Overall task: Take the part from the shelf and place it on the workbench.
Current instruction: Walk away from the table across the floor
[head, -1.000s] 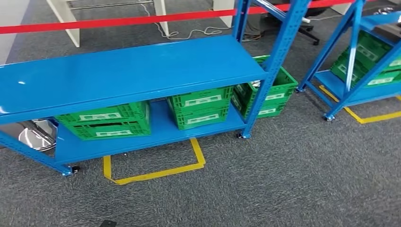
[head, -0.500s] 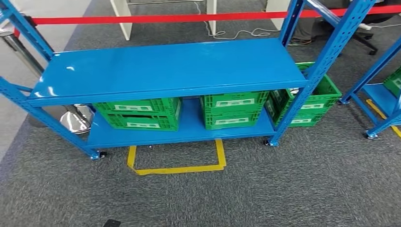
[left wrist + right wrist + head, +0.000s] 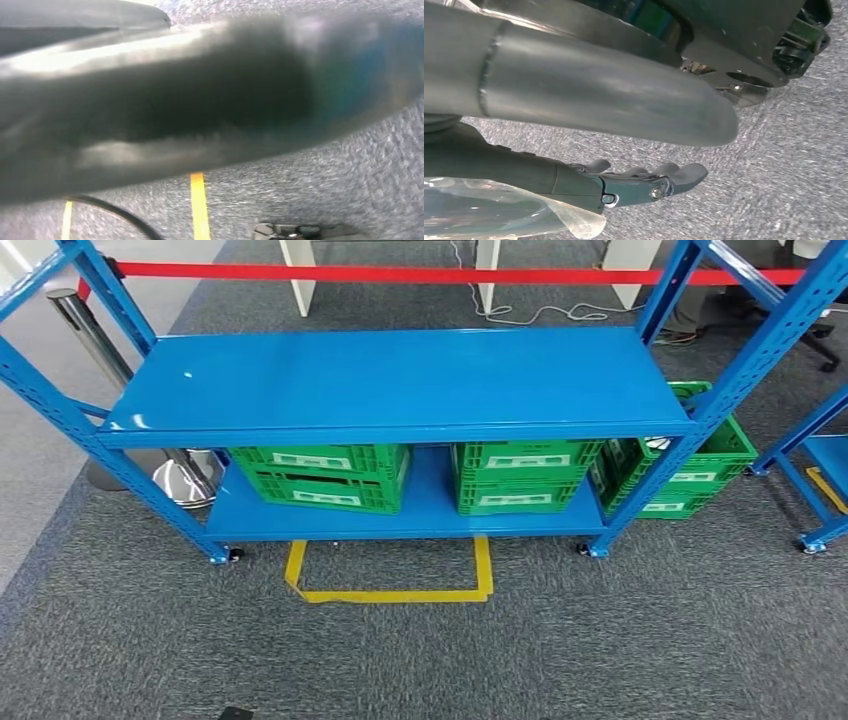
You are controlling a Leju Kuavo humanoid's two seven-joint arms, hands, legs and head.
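Four green crates (image 3: 322,476) on blue shelf's (image 3: 400,380) bottom level, more on the floor past its right end | part: cannot tell where | right robot hand (image 3: 644,182) hangs over carpet, fingers loosely out, holding nothing | left robot hand: blurred, cannot tell

Bare blue shelf top (image 3: 400,380); green crates (image 3: 325,475) crowding the lower shelf.
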